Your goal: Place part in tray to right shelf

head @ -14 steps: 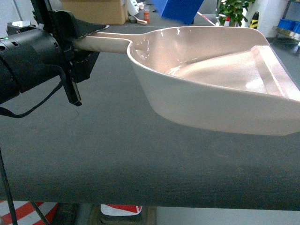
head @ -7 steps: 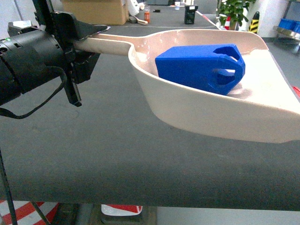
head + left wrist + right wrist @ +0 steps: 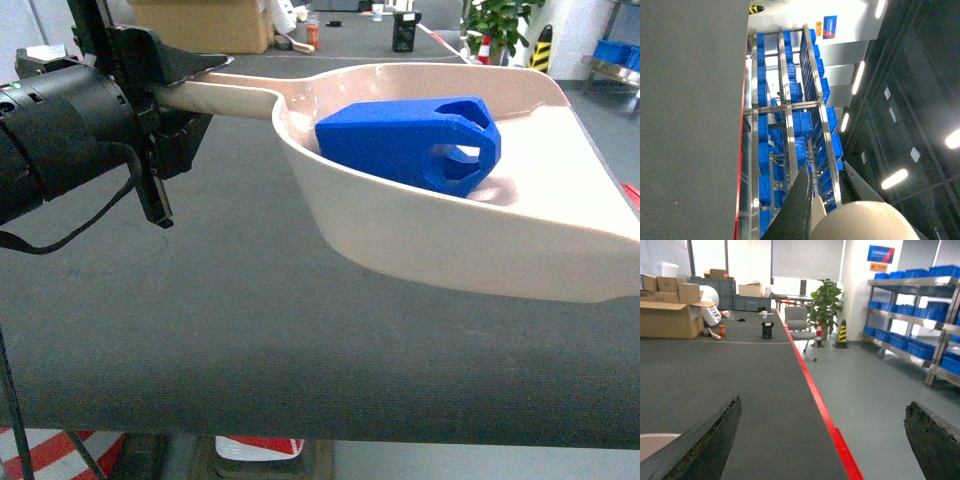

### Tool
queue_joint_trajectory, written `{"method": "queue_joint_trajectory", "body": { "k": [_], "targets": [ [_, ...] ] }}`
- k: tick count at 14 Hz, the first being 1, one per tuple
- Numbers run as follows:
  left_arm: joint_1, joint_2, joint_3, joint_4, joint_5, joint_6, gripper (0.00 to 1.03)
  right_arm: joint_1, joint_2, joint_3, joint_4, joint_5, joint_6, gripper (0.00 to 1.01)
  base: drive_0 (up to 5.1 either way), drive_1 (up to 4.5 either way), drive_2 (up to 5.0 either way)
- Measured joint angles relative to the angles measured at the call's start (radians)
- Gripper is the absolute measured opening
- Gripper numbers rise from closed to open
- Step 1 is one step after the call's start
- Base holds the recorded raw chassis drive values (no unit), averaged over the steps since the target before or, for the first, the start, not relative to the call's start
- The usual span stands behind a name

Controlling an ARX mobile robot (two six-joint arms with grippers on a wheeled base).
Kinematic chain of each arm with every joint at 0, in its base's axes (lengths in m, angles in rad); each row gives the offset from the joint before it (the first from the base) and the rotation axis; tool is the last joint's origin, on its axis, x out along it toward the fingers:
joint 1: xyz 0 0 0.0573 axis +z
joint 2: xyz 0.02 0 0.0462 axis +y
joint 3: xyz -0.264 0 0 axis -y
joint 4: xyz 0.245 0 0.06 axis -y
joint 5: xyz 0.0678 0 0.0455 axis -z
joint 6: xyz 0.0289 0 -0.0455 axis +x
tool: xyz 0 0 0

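Observation:
The pale beige tray (image 3: 450, 250) hangs level in the head view, and my left gripper (image 3: 172, 92) is shut on its long handle (image 3: 225, 95) at the left. The blue part (image 3: 405, 140) lies on its side inside the tray, looped end toward the right. In the left wrist view the black fingers (image 3: 802, 200) clamp the beige handle (image 3: 865, 222). My right gripper (image 3: 822, 407) stands open and holds nothing; it is out of the head view. The right shelf (image 3: 920, 315), steel with blue crates, stands at the right of the right wrist view. A corner of the tray (image 3: 652, 442) shows low left there.
A dark grey table top lies under the tray, with a red floor line (image 3: 840, 445) beyond it. Cardboard boxes (image 3: 670, 310), a chair (image 3: 799, 322), a potted plant (image 3: 827, 302) and a striped cone (image 3: 842, 332) stand at the back. Steel racks of blue crates (image 3: 790, 125) fill the left wrist view.
A second ago the tray was empty with the blue part above its far edge. The part then landed inside and has since slid slightly left. The left gripper kept its hold.

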Motion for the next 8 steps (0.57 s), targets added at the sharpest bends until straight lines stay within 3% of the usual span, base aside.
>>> {"method": "queue_joint_trajectory", "body": {
  "k": [1, 3, 5, 8],
  "targets": [
    [0.000, 0.000, 0.000, 0.000, 0.000, 0.000, 0.13, 0.001, -0.022, -0.037, 0.019, 0.001, -0.022, 0.98, 0.0, 0.00, 0.0],
    [0.000, 0.000, 0.000, 0.000, 0.000, 0.000, 0.13, 0.008, -0.046, -0.125, 0.015, -0.005, -0.104, 0.98, 0.0, 0.00, 0.0],
    [0.004, 0.001, 0.000, -0.008, -0.007, 0.002, 0.13, 0.009, -0.043, -0.124, 0.017, -0.015, -0.126, 0.98, 4.5, -4.07, -0.2],
    [0.002, 0.000, 0.000, -0.001, 0.000, 0.001, 0.13, 0.009, -0.047, -0.122, 0.018, -0.013, -0.132, 0.98, 4.8, -2.59, -2.6]
  ]
}}
